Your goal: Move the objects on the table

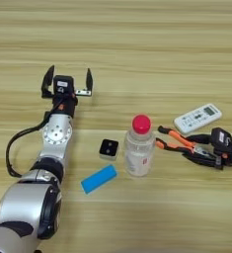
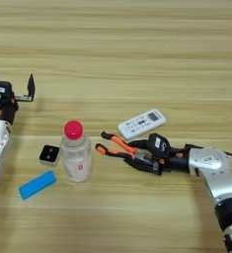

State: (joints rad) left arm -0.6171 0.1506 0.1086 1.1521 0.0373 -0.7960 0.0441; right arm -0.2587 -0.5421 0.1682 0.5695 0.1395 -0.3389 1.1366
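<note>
A clear plastic bottle [image 1: 138,153] with a red cap stands upright near the middle of the table [image 1: 137,39]. Just right of it lie the pliers [image 2: 118,145], their orange-and-black handles spread toward the bottle. Behind the pliers a white remote control [image 2: 141,123] lies flat. My right gripper [image 2: 138,154] reaches in from the right at table level, open, with one black finger on each side of the pliers' nose. My left gripper [image 1: 68,81] is over the table at the far left, open and empty, well away from the bottle.
A small white-and-black cube [image 1: 109,148] sits just left of the bottle. A blue flat block [image 1: 98,178] lies in front of the cube. My left arm stretches from the lower left corner up to its gripper.
</note>
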